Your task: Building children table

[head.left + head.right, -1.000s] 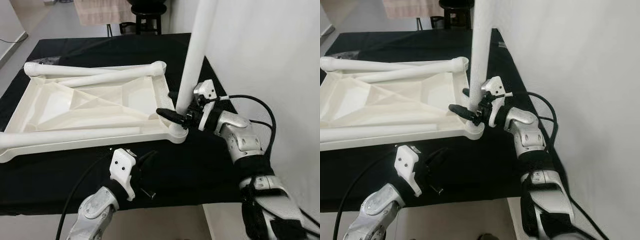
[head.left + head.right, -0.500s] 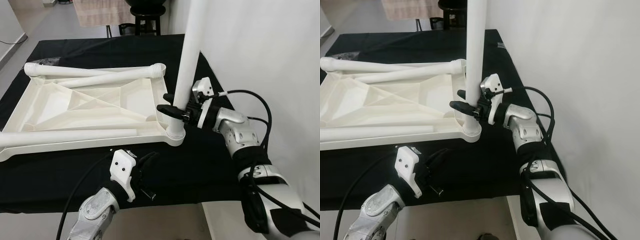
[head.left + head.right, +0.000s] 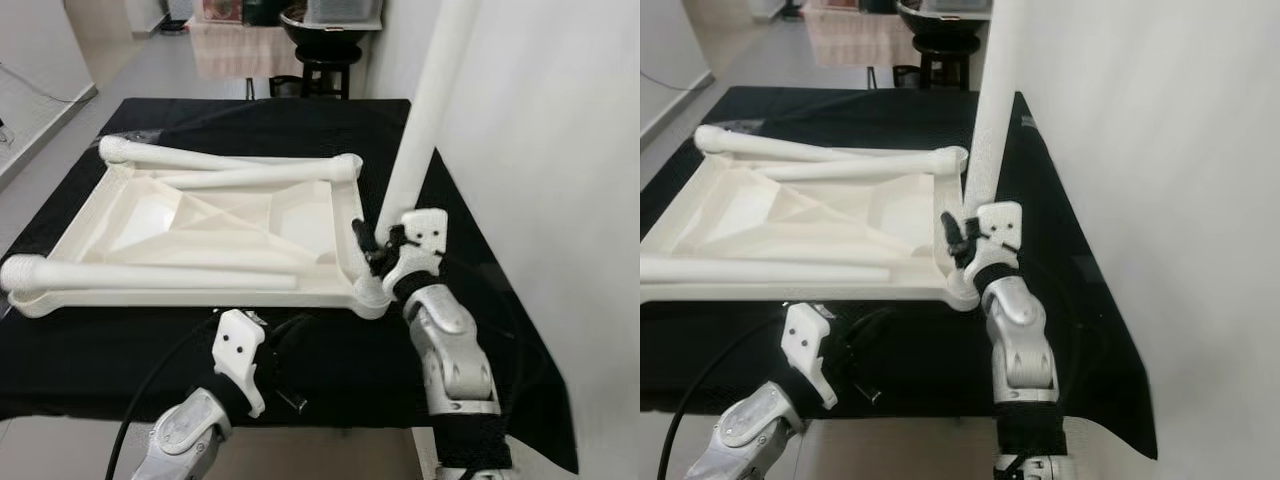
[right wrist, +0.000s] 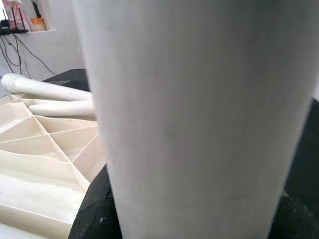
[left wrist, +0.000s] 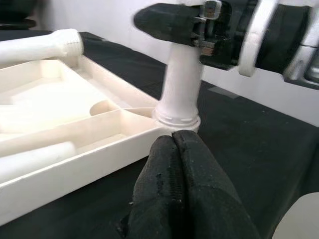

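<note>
An upturned white plastic tabletop (image 3: 215, 215) lies on a black cloth. Three white legs rest across it: two at the far side (image 3: 200, 158) (image 3: 260, 175), one along the near side (image 3: 150, 277). A fourth leg (image 3: 420, 130) stands in the near right corner socket (image 3: 370, 298), leaning to the right. My right gripper (image 3: 372, 242) is shut on this standing leg just above the socket; the leg (image 4: 199, 99) looms close in the right wrist view. My left gripper (image 3: 292, 330) hovers low over the cloth before the tabletop's near rim, fingers (image 5: 174, 169) pressed together and holding nothing, pointing at the socket (image 5: 177, 117).
The black-covered table (image 3: 120, 350) ends just in front of my arms. A white wall (image 3: 560, 150) runs close along the right. A dark stool (image 3: 325, 65) and a draped cloth (image 3: 235, 50) stand beyond the far edge. A black cable (image 3: 150, 385) trails from my left arm.
The camera has shifted. My right forearm has swung from the leg's right side to its near side, still gripping it. The leg leans more to the right. The left gripper stays put.
</note>
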Controlling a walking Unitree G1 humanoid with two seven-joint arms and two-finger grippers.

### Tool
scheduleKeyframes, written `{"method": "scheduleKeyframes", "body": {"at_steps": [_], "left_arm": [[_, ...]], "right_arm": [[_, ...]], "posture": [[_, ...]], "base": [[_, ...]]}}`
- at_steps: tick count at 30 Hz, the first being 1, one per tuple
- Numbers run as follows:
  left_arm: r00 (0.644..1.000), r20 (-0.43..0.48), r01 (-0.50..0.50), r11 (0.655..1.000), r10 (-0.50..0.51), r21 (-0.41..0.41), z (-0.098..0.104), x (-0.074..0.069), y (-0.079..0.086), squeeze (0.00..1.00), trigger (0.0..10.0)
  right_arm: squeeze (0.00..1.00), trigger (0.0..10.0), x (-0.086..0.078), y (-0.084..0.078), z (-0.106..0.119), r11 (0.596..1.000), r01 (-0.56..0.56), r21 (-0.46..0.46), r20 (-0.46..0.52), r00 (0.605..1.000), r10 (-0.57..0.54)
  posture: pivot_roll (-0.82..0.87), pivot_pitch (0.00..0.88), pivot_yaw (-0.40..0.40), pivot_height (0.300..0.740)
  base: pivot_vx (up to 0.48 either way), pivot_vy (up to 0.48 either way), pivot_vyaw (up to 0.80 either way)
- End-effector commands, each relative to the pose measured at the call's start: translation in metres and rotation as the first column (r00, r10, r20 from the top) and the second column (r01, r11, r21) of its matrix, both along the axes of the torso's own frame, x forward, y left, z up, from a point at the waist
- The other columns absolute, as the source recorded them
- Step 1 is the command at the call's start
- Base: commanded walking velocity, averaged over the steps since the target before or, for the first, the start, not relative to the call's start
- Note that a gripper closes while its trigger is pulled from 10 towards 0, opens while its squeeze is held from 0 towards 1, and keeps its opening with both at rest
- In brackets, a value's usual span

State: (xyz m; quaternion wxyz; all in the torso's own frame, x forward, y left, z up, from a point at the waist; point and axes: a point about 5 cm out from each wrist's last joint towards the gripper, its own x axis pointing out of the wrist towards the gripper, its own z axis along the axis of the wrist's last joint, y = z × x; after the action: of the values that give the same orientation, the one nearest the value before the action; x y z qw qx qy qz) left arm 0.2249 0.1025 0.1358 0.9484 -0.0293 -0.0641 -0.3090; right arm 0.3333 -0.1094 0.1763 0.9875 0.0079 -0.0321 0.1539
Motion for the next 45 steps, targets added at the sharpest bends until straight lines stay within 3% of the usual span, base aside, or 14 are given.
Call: {"method": "scheduleKeyframes", "body": {"at_steps": [1,2,5,6,15,16,23,27,28,29,30,31,39,45], "left_arm": [[1.000,-0.015,0.012,1.000,-0.012,0.006,-0.003,0.000,-0.003,0.00,10.0],[1.000,-0.014,0.010,1.000,-0.010,0.005,-0.003,0.000,-0.003,0.00,10.0],[1.000,-0.014,0.008,1.000,-0.008,0.003,-0.003,0.000,-0.003,0.00,10.0],[1.000,-0.014,0.008,1.000,-0.008,0.002,-0.003,0.000,-0.003,0.00,10.0],[1.000,-0.016,0.012,1.000,-0.012,-0.001,-0.003,0.001,-0.005,0.00,10.0],[1.000,-0.016,0.011,1.000,-0.011,-0.001,-0.003,0.001,-0.005,0.00,10.0],[1.000,-0.019,0.012,1.000,-0.012,-0.002,-0.005,0.001,-0.005,0.00,10.0],[1.000,-0.020,0.012,1.000,-0.012,-0.001,-0.005,0.000,-0.005,0.00,10.0],[1.000,-0.021,0.012,1.000,-0.012,-0.001,-0.005,0.000,-0.005,0.00,10.0],[1.000,-0.021,0.013,1.000,-0.013,-0.001,-0.005,0.000,-0.005,0.00,10.0],[1.000,-0.021,0.013,1.000,-0.013,-0.001,-0.005,0.000,-0.005,0.00,10.0],[1.000,-0.022,0.013,1.000,-0.013,-0.001,-0.005,0.000,-0.006,0.00,10.0],[1.000,-0.022,0.007,1.000,-0.008,-0.005,-0.005,0.000,-0.005,0.00,10.0],[1.000,-0.022,0.010,1.000,-0.010,-0.003,-0.004,-0.001,-0.005,0.00,10.0]], "right_arm": [[0.00,0.0,0.003,-0.001,-0.032,1.000,-0.002,-0.017,-0.160,0.987,-0.001],[0.00,9.7,0.008,-0.003,-0.028,1.000,0.006,-0.028,-0.154,0.988,-0.010],[0.00,10.0,0.013,-0.002,-0.019,1.000,0.001,-0.027,-0.146,0.989,-0.005],[1.00,10.0,0.017,0.000,-0.011,0.998,-0.065,0.005,-0.128,0.990,0.065],[0.95,10.0,0.031,-0.009,0.017,0.964,-0.262,0.034,-0.030,0.964,0.263],[0.00,10.0,0.034,-0.011,0.022,0.944,-0.328,0.025,-0.007,0.945,0.328],[0.00,10.0,0.041,-0.016,0.024,0.778,-0.624,-0.074,-0.065,0.781,0.621],[0.00,10.0,0.042,-0.016,0.026,0.740,-0.671,-0.051,-0.073,0.742,0.667],[0.00,5.2,0.044,-0.017,0.026,0.737,-0.675,-0.040,-0.080,0.737,0.671],[0.00,2.0,0.045,-0.018,0.026,0.740,-0.671,-0.041,-0.081,0.741,0.667],[0.00,2.0,0.045,-0.018,0.026,0.740,-0.671,-0.041,-0.081,0.741,0.667],[0.00,0.0,0.046,-0.019,0.026,0.739,-0.672,-0.039,-0.085,0.739,0.668],[0.00,0.0,0.046,-0.030,0.023,0.732,-0.680,-0.047,-0.064,0.733,0.677],[0.00,0.0,0.039,-0.043,0.002,0.816,-0.570,-0.098,-0.111,0.821,0.560]], "posture": [[0.04,0.128,-0.040,0.740],[0.04,0.128,-0.042,0.740],[0.04,0.124,-0.041,0.740],[0.04,0.123,-0.039,0.740],[0.04,0.116,-0.042,0.740],[0.05,0.114,-0.044,0.740],[0.06,0.103,-0.045,0.740],[0.06,0.102,-0.045,0.740],[0.06,0.102,-0.045,0.740],[0.07,0.101,-0.045,0.740],[0.07,0.101,-0.045,0.740],[0.07,0.101,-0.045,0.740],[0.06,0.108,-0.040,0.740],[0.06,0.119,-0.034,0.740]], "base": [[0.000,0.000,0.00],[0.000,0.000,0.00],[0.000,0.000,0.00],[0.000,0.000,0.00],[0.000,0.000,0.00],[0.000,0.000,0.00],[0.000,0.000,0.00],[0.000,0.000,0.00],[0.000,0.000,0.00],[0.000,0.000,0.00],[0.000,0.000,0.00],[0.000,0.000,0.00],[0.000,0.000,0.00],[0.000,0.000,0.00]]}}
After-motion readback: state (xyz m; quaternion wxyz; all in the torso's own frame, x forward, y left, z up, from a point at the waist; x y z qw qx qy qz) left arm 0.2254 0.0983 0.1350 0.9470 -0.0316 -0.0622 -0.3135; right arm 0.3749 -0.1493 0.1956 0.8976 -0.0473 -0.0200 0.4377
